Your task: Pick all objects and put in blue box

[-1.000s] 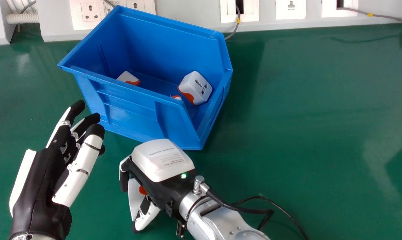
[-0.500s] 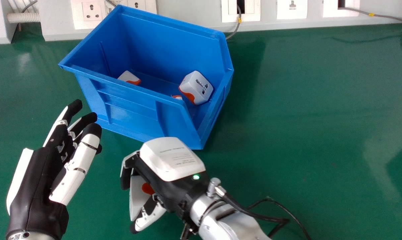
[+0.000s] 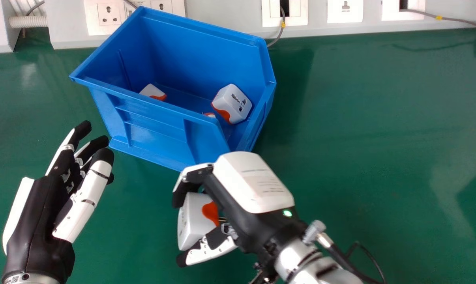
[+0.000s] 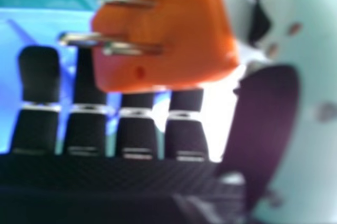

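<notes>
Left hand [image 3: 36,225] loosely open, blue box [image 3: 155,128] beyond, plug adapter [image 3: 194,221] clamped in right hand [image 3: 253,181].
In the head view, the left hand lies at eight o'clock; the box stands on the desk [image 3: 364,130] at ten, white-and-orange adapters [image 3: 233,103] inside; the held adapter is at seven.

The box [image 3: 155,136], adapters [image 3: 229,103] inside, stands on the table [image 3: 364,134] (the socket panel [image 3: 230,14] behind).
</notes>
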